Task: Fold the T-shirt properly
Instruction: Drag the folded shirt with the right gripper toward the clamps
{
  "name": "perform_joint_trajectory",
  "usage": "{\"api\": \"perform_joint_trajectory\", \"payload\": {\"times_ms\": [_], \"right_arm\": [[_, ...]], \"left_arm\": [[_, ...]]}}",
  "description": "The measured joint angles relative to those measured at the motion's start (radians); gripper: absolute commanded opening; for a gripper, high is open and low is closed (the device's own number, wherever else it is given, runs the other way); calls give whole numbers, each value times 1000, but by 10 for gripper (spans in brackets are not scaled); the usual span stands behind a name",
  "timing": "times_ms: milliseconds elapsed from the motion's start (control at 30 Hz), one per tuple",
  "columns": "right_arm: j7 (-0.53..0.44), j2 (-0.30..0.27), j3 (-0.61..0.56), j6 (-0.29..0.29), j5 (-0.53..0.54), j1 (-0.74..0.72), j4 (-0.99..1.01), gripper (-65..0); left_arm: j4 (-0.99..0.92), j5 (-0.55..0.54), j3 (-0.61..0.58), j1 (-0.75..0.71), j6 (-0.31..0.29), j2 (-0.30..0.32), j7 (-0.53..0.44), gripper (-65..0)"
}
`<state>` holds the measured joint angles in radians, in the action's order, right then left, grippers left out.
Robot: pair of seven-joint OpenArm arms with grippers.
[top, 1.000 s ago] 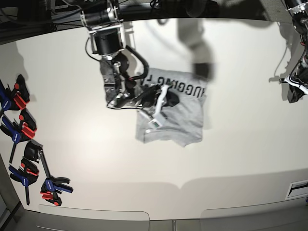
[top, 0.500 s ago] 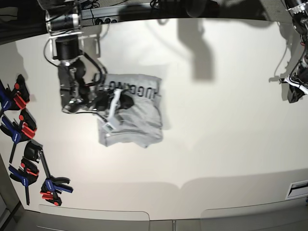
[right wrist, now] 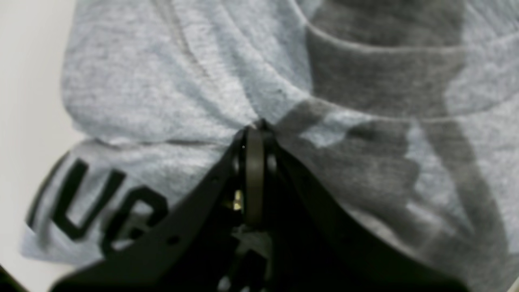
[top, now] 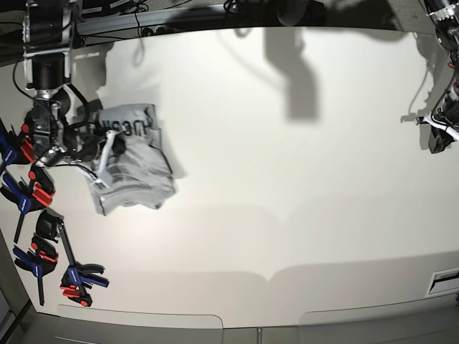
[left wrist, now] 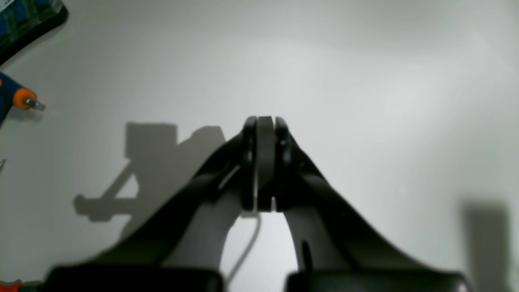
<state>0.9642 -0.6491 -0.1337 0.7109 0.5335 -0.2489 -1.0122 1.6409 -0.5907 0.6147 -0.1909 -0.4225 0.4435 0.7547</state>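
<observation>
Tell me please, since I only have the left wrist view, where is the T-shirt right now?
Observer: The T-shirt lies bunched at the table's edge, near the clamps.
Operator: Is anything gripping it?
Observer: Yes, the right tool is shut on a pinch of its fabric.
Operator: Can you see the lettering?
Observer: Partly; black letters show on a fold beside that tool.

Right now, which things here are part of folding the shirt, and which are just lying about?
Part of the job:
- T-shirt, folded, lettering showing
- right pincer, shut on the T-shirt

Just lying about:
- clamps, blue and red, along the table's edge
- left pincer, shut, holding nothing, off to the side
</observation>
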Motion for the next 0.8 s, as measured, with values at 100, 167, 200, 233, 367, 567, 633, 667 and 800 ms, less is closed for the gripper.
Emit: {"api": "perform_joint_trajectory", "payload": {"times_ms": [100, 167, 200, 233, 367, 567, 633, 667, 800], "right_arm": [[82, -27, 0, -5, 107, 2, 5, -650], [145, -37, 0, -8, 176, 2, 5, -650], [167, -40, 0, -8, 208, 2, 5, -650], [186, -43, 0, -8, 245, 2, 5, -650], [209, -47, 1, -8, 335, 8, 10, -650], [204, -45, 25, -8, 339, 11, 11, -650], [205, -38, 54, -7, 339, 14, 12, -650], [204, -35, 76, -7, 343, 18, 14, -650], [207, -29, 217, -9, 416, 26, 19, -650]], "left_arm": [[0, 0, 0, 0, 0, 0, 0, -650], [0, 0, 0, 0, 0, 0, 0, -650], [0, 0, 0, 0, 0, 0, 0, -650], [0, 0, 0, 0, 0, 0, 0, -650], [0, 0, 0, 0, 0, 0, 1, -650], [0, 0, 0, 0, 0, 0, 1, -650], [0, 0, 0, 0, 0, 0, 1, -650], [0, 0, 0, 0, 0, 0, 1, -650], [0, 0, 0, 0, 0, 0, 1, -650]]}}
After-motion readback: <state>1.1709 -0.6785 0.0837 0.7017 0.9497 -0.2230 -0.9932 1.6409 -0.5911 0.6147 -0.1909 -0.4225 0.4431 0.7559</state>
